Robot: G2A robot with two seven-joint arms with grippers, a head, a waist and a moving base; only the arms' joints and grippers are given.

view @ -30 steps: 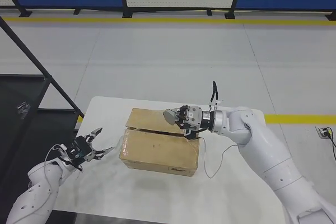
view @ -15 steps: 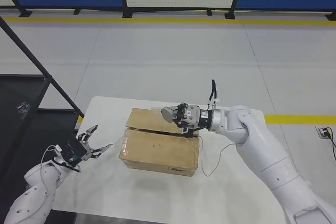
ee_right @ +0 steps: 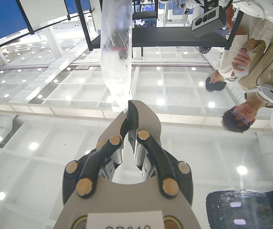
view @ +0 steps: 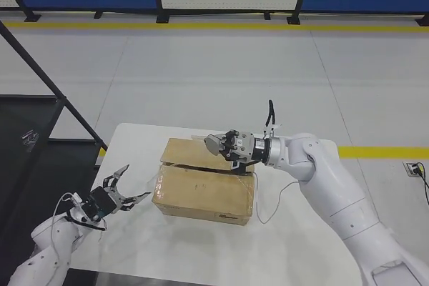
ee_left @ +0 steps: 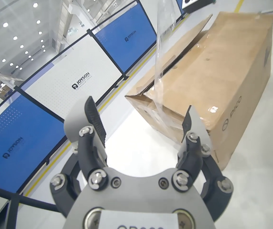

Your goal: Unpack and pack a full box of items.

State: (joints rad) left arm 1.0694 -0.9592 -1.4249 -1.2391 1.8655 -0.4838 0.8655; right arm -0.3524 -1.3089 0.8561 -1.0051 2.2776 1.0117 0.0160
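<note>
Top view shows one cardboard box [view: 200, 189] lying near the middle of the white table [view: 136, 143], its far flap [view: 189, 151] slightly raised along the seam. We count one strip of clear tape [ee_left: 161, 36]. It rises from the seam to the right gripper [ee_right: 129, 110], whose jaws are pressed together on the strip's end. The left gripper [ee_left: 140, 106] sits just beside the box's end, jaws spread, holding nothing. We judge the tape thin, limp and sticky (it may tear or cling to the pads), so grip it close to its end and pull along the seam. The box looks stiff and, if full, fairly heavy; take the flaps at their free edges.
</note>
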